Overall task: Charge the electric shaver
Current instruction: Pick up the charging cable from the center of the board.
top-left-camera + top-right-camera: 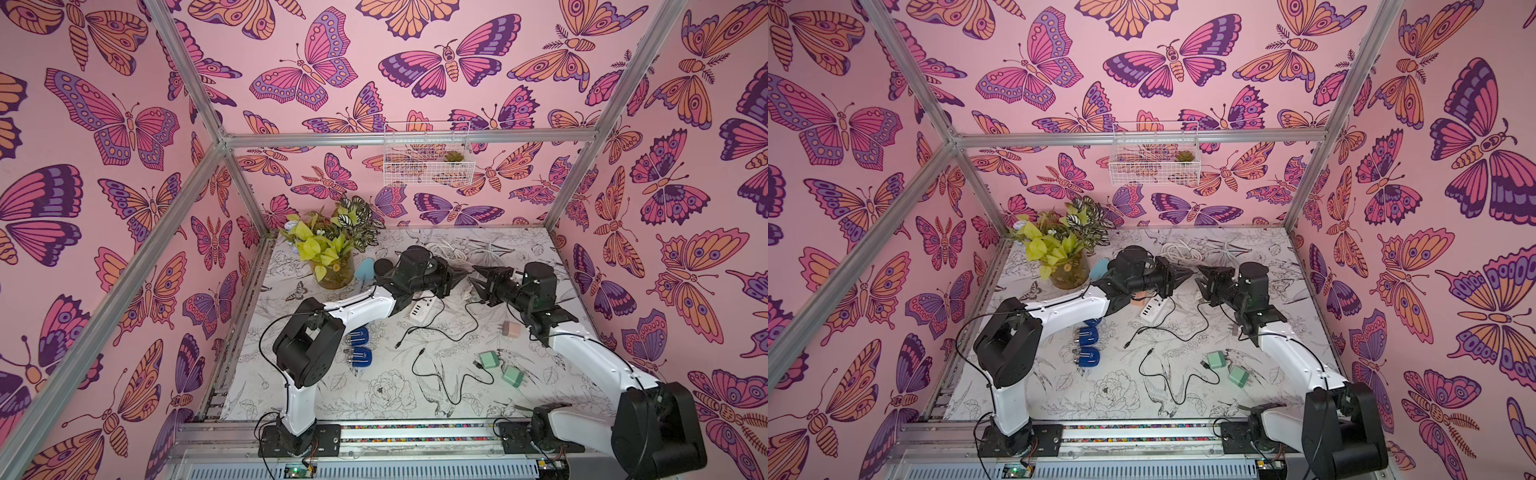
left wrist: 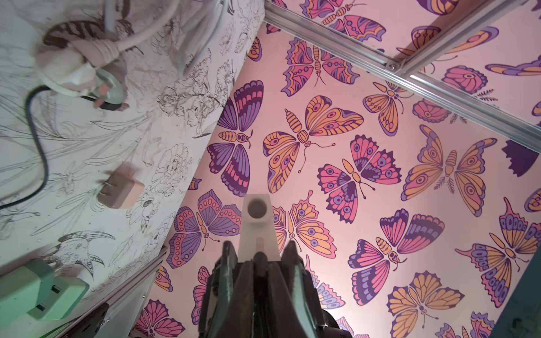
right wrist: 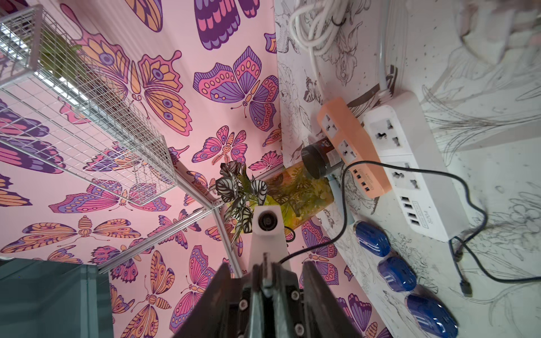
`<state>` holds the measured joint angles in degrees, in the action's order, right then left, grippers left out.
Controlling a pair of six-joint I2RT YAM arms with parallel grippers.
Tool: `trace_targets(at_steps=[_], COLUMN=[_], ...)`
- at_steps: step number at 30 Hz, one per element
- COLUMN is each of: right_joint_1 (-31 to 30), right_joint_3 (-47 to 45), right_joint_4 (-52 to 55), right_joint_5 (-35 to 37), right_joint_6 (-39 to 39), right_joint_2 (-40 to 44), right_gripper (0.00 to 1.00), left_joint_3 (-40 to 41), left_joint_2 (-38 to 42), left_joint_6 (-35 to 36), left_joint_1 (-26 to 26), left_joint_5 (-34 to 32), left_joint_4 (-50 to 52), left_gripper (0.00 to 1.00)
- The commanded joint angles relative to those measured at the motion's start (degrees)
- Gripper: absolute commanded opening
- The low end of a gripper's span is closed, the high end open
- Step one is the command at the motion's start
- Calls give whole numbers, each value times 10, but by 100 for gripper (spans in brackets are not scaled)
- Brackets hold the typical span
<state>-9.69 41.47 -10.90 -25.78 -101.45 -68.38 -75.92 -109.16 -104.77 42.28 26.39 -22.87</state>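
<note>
- Nearest me, well in front of the white power strip [image 1: 422, 309], two green adapters [image 1: 490, 360] and a loose black cable [image 1: 432, 376] lie flat on the table [image 1: 374, 399], untouched by the look of it.
- Left of the strip and a touch nearer sit some blue plugs [image 1: 360, 358] in a row. To its right there's a pink adapter [image 1: 511, 330] on its own.
- A second black cable [image 3: 421, 170] trails across the strip itself, and I can't see either end seated in a port.
- Just beyond the strip, both arms meet above the table. The left gripper [image 1: 464, 273] has its claw pinched together, nothing showing between the tips. The right gripper [image 1: 478, 277] faces it with its claw spread apart, holding nothing.
- An orange power strip [image 3: 351, 146] lies pressed alongside the white one, on its far-left flank.
- Farther back from the strip, by the plant vase [image 1: 334, 276], lie a black cylinder [image 3: 317, 159] and a pale-blue gadget [image 1: 365, 268]. One of them is likely the shaver, though I can't tell which, and no cable reaches either.
- My read is that the task has barely started. The cable has yet to go into the shaver, and its other end into power.
</note>
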Motion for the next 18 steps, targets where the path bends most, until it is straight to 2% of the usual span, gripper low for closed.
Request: trace_targets(at_steps=[1,4,7,10,14,15,18], right_joint_1=[25,42,73,113,146,149,150], right_joint_3=[53,81,73,34,14,31,124], right_joint_4=[196,409,562,591,522,516,586], right_joint_5=[36,114,167,159,133,138,149], right_joint_6=[76,115,122,98,85,105,203], right_joint_2=[38,67,80,72,34,19,-47], right_gripper=[55,64,73,80,80,80,81], left_joint_3=[30,50,73,89,100,101,105], left_joint_2=[29,45,61,72,78,79,82], left_joint_6=[28,35,44,50,53,54,56], left_joint_1=[-11,-15,-20,-23,-23,-22,-25], left_joint_5=[11,19,24,31,40,42,46], left_joint_4=[5,5,5,5,5,5,5], left_gripper=[0,0,0,0,0,0,0])
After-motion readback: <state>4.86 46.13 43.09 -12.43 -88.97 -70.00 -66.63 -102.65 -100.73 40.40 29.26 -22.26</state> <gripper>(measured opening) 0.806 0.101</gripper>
